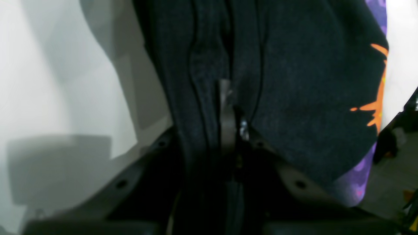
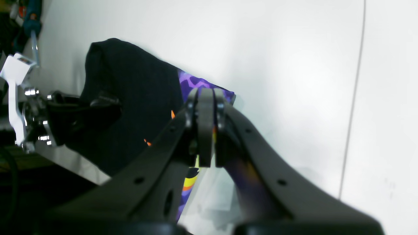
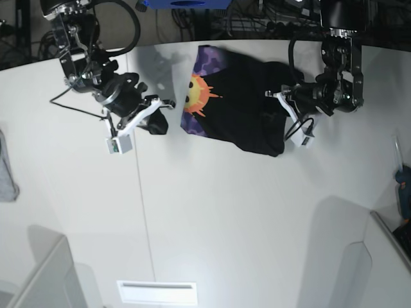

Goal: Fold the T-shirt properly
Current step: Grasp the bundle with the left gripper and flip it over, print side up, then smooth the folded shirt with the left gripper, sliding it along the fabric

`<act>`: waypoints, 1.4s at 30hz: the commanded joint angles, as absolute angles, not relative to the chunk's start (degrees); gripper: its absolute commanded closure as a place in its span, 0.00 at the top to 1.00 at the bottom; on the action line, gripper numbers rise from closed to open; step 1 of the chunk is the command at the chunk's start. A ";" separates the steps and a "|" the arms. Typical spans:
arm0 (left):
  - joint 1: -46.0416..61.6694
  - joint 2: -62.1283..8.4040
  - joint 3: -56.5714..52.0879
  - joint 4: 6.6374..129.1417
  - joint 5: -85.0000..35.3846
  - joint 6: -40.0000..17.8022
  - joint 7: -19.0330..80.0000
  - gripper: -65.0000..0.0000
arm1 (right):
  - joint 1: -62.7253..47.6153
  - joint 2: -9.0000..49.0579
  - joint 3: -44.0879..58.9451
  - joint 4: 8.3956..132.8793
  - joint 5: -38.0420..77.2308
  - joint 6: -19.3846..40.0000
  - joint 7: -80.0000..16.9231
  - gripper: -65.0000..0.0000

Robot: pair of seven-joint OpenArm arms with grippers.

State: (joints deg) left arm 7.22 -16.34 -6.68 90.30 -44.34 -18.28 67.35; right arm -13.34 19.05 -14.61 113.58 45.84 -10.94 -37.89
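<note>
The black T-shirt hangs from my left gripper over the far middle of the white table, with its orange-yellow sun face and purple patches towards the left. My right gripper is empty, a little away from the shirt's left, printed edge. In the right wrist view its fingers are pressed together with purple and yellow cloth beyond them, not held. My left gripper is at the shirt's right side. In the left wrist view it is shut on bunched black folds of the shirt.
A small grey cloth lies at the table's left edge. A blue tool lies at the right edge. White bins stand at the front left and front right. Cables and a blue box lie behind the table.
</note>
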 commanded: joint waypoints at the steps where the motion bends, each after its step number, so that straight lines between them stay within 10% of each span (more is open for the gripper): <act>1: 6.20 -17.27 -6.02 90.33 -39.60 -17.10 69.05 0.00 | -12.88 19.30 -14.37 114.77 46.20 -10.42 -36.79 0.00; 33: -35.30 -22.99 62.99 86.46 -39.52 -17.19 59.91 0.00 | -26.07 12.97 11.74 114.51 46.02 -10.42 -36.79 0.00; 42: -37.49 -22.99 70.90 81.36 -28.97 -28.26 47.52 0.00 | -27.56 10.07 11.74 114.33 45.85 -10.68 -36.79 0.00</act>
State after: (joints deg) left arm -36.91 -22.83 70.94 81.25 -29.63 -28.56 46.46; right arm -27.42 9.82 11.46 113.54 45.60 -10.96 -37.52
